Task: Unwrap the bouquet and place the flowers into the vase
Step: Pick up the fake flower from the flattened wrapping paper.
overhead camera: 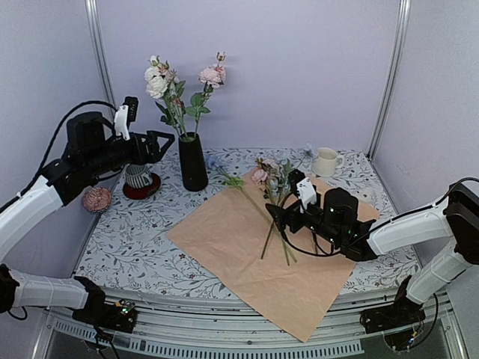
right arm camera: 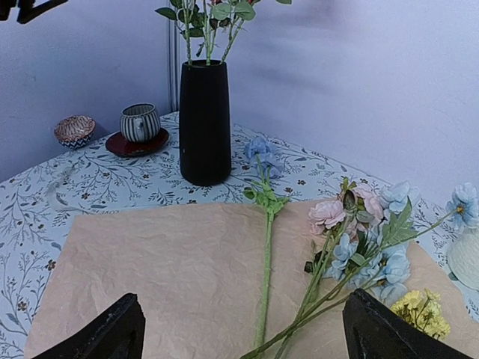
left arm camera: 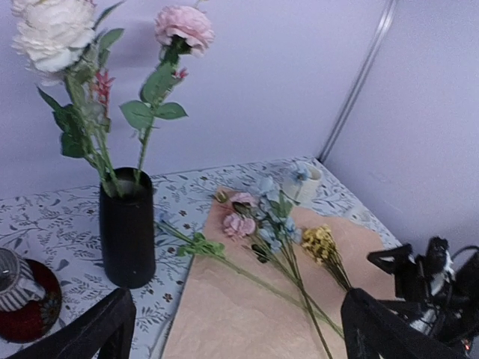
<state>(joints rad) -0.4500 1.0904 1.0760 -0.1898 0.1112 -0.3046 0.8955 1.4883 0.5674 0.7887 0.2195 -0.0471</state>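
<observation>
- Well, the paper [overhead camera: 247, 254] lies flat and open on the table [overhead camera: 127, 239], so the unwrapping looks done.
- Two stems, a white bloom [overhead camera: 156, 84] and a pink bloom [overhead camera: 212, 75], stand in the vase [overhead camera: 193, 161] at the back.
- Just beside the vase's mouth hangs the left claw [overhead camera: 166, 144], jaws wide apart, holding nothing.
- Several flowers [overhead camera: 271, 196] lie across the paper: pink, blue, a yellow cluster, one stem reaching towards the vase.
- Low over those stems hovers the right claw [overhead camera: 275, 217], jaws apart, empty.
- Judging by that, the job is under halfway; the loose stems remain to be lifted across.
</observation>
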